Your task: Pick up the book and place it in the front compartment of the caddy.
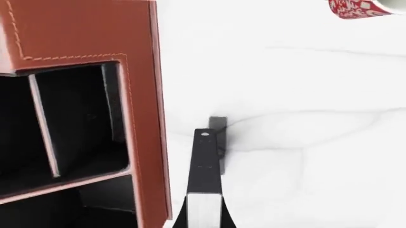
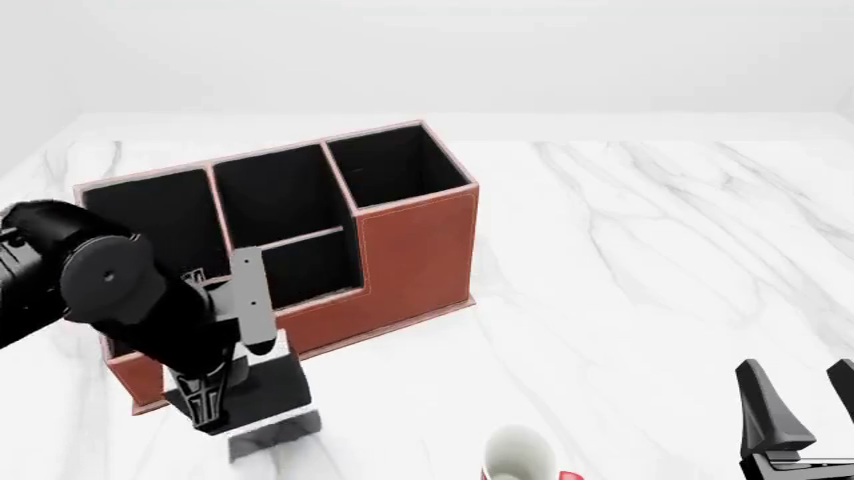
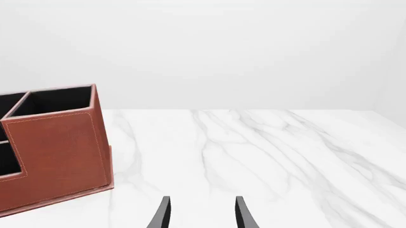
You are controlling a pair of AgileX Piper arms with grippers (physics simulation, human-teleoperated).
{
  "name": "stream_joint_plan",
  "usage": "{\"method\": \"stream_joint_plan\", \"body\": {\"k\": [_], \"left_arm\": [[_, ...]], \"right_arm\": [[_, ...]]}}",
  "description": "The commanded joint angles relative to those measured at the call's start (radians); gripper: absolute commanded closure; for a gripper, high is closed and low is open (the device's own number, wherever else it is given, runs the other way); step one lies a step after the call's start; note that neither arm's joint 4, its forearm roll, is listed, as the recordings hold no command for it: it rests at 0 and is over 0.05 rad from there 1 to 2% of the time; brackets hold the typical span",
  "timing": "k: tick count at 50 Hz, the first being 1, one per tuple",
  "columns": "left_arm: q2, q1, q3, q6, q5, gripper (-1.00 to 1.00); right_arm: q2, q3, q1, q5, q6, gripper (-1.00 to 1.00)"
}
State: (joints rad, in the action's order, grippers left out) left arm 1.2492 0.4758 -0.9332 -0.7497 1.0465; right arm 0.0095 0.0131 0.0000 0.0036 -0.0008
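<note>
Black book (image 2: 274, 395), leather caddy (image 2: 414, 250), mug (image 2: 518, 455)

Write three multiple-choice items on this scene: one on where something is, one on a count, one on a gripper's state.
1. Where is the book?
A. In the left gripper, in front of the caddy
B. In the caddy's tall end cell
C. Under the mug

2. How many cells does the caddy have?
A. Two
B. Four
C. Six

3. How is the right gripper?
A. Shut on the mug
B. Shut on the book
C. Open and holding nothing

Answers:
1 A: the left wrist view shows the book clamped edge-on between the fingers, beside the caddy's outer wall.
2 B: the front view shows four black-lined openings.
3 C: its fingers stand apart over bare marble.
</note>
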Motion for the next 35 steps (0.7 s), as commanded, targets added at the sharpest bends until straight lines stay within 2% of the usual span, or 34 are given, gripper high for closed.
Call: {"method": "stream_joint_plan", "body": {"k": [1,9,12,20,25,35], "left_arm": [[-0.126,-0.136,-0.015,-0.165,0.063,1.00],[-0.149,-0.170,-0.089,-0.200,0.112,1.00],[-0.131,-0.167,-0.146,-0.190,0.120,1.00],[-0.099,-0.169,-0.218,-0.189,0.138,1.00],[-0.061,-0.158,-0.331,-0.177,0.169,1.00],[-0.028,-0.163,-0.399,-0.191,0.173,1.00]], "right_arm": [[-0.001,-0.001,0.000,0.000,0.001,-1.00],[-0.001,-0.001,0.000,0.000,0.000,-1.00],[-0.001,-0.001,0.000,0.000,0.000,-1.00],[-0.001,-0.001,0.000,0.000,0.000,-1.00],[-0.001,-0.001,0.000,0.000,0.000,-1.00],[-0.001,-0.001,0.000,0.000,0.000,-1.00]]}}
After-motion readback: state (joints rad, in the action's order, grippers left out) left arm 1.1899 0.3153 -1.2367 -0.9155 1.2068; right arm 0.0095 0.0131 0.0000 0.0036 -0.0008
